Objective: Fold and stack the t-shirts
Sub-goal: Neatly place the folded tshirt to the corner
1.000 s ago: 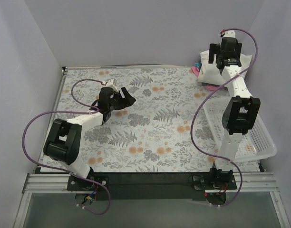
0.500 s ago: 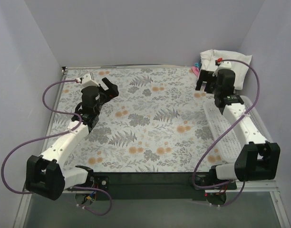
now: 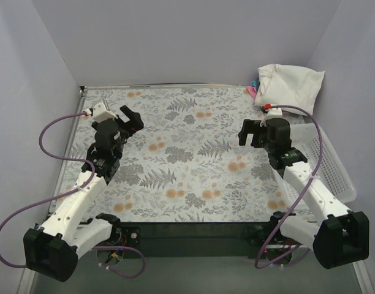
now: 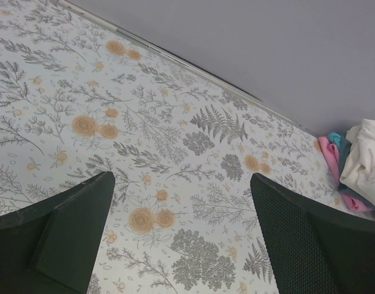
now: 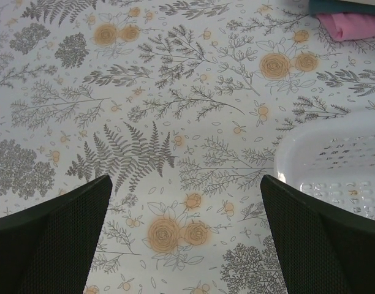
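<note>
White t-shirts [image 3: 290,86] piled far-right corner, well beyond right gripper [image 3: 252,133].

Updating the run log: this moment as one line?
left gripper: open, empty | right gripper: open, empty | t-shirts: piled, far right corner | basket: right edge

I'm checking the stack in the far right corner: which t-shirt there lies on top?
The white t-shirt, bulky and rumpled, lies on top; the pink t-shirt and blue t-shirt show only as thin edges beneath it.
</note>
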You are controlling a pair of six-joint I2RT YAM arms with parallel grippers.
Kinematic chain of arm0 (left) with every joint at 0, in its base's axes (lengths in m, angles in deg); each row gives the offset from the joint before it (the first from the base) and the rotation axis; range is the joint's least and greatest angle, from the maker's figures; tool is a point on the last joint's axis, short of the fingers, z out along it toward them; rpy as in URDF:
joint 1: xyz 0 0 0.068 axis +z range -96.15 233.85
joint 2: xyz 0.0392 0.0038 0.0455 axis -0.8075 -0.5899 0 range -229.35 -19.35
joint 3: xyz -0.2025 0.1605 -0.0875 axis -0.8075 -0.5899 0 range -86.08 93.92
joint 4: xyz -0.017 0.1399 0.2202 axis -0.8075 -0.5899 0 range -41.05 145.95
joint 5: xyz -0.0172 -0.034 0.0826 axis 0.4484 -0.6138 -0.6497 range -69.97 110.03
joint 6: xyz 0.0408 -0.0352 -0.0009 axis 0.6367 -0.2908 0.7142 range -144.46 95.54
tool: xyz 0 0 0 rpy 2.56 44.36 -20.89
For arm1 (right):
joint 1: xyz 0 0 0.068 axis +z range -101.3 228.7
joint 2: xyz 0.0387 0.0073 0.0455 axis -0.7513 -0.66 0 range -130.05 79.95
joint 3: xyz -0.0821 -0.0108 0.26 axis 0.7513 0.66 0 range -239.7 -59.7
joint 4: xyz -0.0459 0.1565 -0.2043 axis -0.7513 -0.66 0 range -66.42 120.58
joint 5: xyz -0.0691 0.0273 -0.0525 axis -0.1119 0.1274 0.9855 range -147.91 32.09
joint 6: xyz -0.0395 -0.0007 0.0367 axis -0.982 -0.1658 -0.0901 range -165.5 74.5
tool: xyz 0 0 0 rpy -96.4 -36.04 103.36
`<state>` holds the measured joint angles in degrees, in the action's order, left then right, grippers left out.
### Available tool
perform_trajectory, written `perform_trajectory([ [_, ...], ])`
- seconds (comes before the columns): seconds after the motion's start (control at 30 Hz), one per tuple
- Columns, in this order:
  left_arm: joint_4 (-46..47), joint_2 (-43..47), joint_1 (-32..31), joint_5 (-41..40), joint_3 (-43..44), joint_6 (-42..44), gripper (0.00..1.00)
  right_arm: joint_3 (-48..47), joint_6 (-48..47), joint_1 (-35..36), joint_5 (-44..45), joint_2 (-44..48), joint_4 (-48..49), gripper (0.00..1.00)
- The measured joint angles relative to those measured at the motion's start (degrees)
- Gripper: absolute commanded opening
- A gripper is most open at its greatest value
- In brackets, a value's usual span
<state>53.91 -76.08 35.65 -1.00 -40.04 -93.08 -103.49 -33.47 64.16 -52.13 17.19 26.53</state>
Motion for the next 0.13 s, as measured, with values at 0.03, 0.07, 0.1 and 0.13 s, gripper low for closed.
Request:
perform_trajectory([
  [0.03,-0.02,0.22,0.00,0.00,-0.35,0.11,0.86,0.44,-0.07,0.00,-0.02,0.61,0.15,0.98],
  [0.07,-0.22,0.39,0.00,0.00,-0.61,0.26,0.86,0.76,-0.11,0.00,-0.09,1.14,0.15,0.98],
  [0.1,-0.52,0.46,-0.02,0.00,-0.72,0.33,0.86,1.27,-0.17,0.00,-0.20,1.88,0.37,0.98],
  [0.13,-0.66,0.44,0.00,0.00,-0.72,0.46,0.86,1.66,-0.20,0.00,-0.22,2.49,0.42,0.98],
])
